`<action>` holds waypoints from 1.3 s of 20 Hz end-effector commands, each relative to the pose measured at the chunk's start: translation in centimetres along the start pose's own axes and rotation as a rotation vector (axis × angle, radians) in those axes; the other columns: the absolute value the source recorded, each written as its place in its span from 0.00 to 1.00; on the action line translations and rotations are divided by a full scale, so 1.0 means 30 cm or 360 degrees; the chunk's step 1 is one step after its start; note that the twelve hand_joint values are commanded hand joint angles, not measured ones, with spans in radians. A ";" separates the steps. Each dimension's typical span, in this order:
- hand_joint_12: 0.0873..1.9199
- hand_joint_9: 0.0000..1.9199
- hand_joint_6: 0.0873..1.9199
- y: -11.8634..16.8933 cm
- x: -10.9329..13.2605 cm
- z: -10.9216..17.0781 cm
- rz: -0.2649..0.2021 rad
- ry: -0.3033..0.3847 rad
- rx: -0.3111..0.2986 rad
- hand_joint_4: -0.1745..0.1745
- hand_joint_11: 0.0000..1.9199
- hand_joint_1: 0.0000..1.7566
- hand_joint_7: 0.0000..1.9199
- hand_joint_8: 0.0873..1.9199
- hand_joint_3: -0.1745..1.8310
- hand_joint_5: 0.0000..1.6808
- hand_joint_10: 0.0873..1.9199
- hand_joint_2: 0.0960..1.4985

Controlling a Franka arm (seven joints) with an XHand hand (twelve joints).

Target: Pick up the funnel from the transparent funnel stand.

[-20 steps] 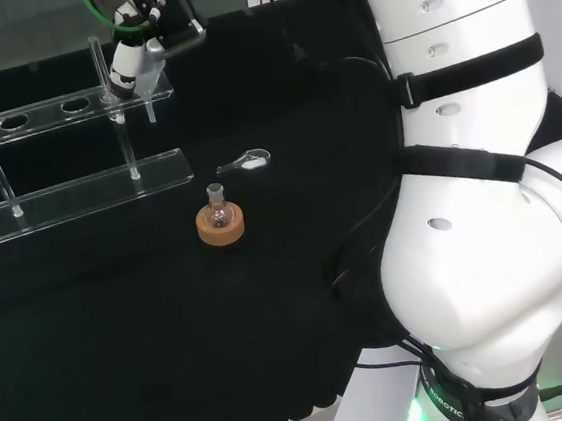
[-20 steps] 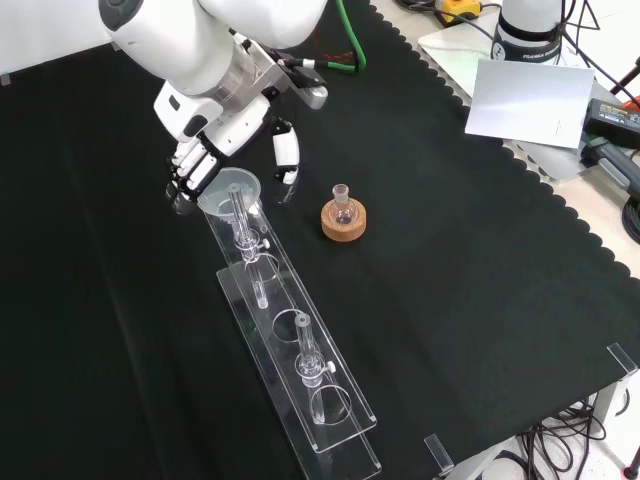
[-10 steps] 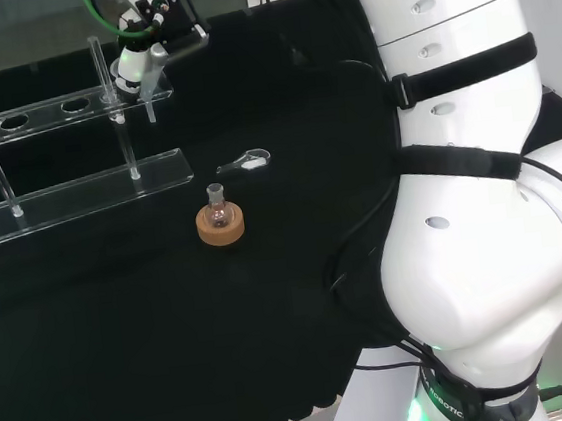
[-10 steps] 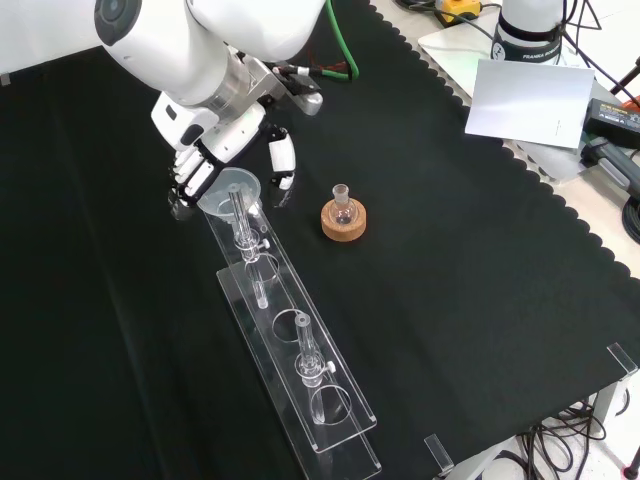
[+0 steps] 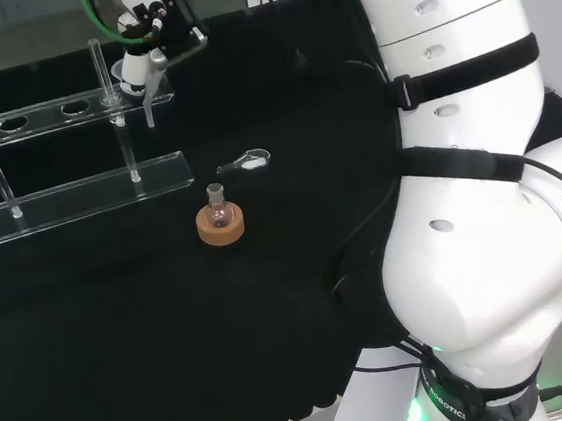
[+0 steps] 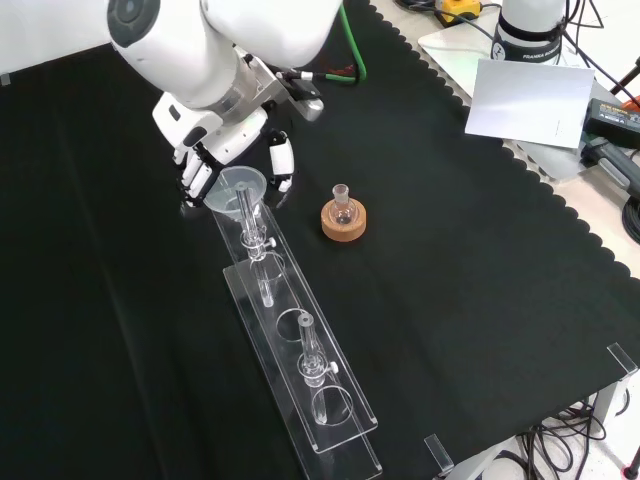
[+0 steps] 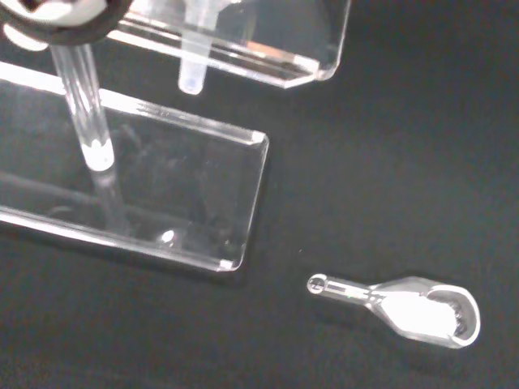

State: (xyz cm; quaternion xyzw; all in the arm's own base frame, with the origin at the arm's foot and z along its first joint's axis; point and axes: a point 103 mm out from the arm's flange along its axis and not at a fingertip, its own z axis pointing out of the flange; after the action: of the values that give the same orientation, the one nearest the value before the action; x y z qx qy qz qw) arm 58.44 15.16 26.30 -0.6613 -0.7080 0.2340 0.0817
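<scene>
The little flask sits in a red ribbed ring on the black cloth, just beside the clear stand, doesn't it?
Nearly. The flask sits in a cork ring, not a red ribbed one; the front view shows its tan colour plainly. The rest holds: it stands on the black cloth, just beside the clear stand.
</scene>
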 end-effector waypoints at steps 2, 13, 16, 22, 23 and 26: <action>0.70 0.50 0.01 -0.035 -0.010 -0.062 0.0080 -0.0103 -0.0229 0.40 0.30 0.46 0.36 0.35 0.37 0.35 0.24 0.41; 0.68 0.53 0.03 -0.259 -0.039 -0.196 0.0157 -0.0121 -0.0282 0.40 0.33 0.46 0.38 0.35 0.38 0.38 0.23 0.42; 0.68 0.53 0.04 -0.332 -0.043 -0.200 0.0182 -0.0108 -0.0298 0.42 0.33 0.47 0.38 0.35 0.38 0.40 0.23 0.42; 0.68 0.54 0.10 -0.491 -0.041 -0.173 0.0244 -0.0080 -0.0298 0.42 0.33 0.47 0.38 0.35 0.39 0.38 0.22 0.41; 0.68 0.54 0.12 -0.502 -0.043 -0.168 0.0251 -0.0078 -0.0294 0.42 0.33 0.47 0.38 0.35 0.39 0.38 0.22 0.41; 0.68 0.54 0.17 -0.552 -0.046 -0.135 0.0282 -0.0066 -0.0287 0.43 0.32 0.47 0.38 0.35 0.40 0.35 0.22 0.41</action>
State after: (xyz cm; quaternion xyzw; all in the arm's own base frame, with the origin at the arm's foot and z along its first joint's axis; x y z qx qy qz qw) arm 48.68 14.62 37.27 -0.7037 -0.6839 0.1919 -0.0164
